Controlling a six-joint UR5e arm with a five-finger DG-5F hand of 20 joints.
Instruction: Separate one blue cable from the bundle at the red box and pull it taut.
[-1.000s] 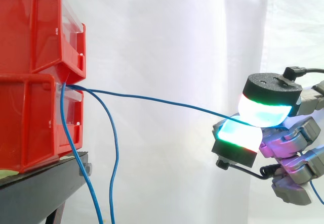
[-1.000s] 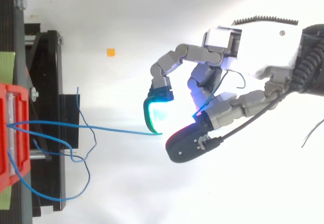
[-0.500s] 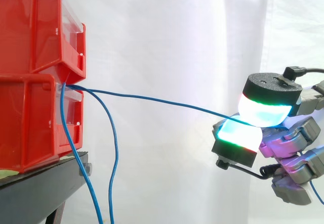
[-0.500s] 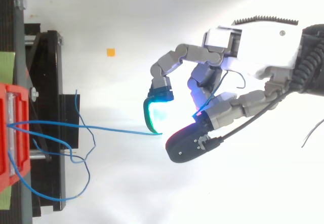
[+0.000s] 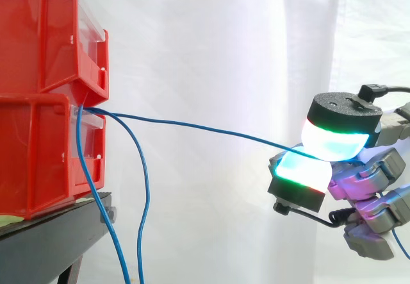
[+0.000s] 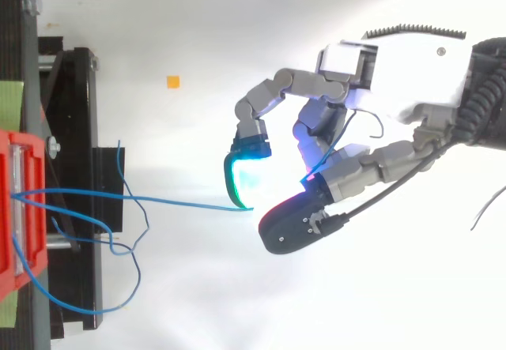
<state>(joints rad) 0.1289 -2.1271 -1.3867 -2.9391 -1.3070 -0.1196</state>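
- The robot's hand sits well to the right of two stacked red plastic bins, which rest on a black metal stand before a white curtain.
- Two of its glowing cyan-green pads press together, clamping one thin blue cable between them.
- That cable leaves the gap between the upper and lower bin and crosses open air to the pinch, sloping gently downward with a slight bow.
- The loose blue cables droop from the same gap, hanging down beside the stand.
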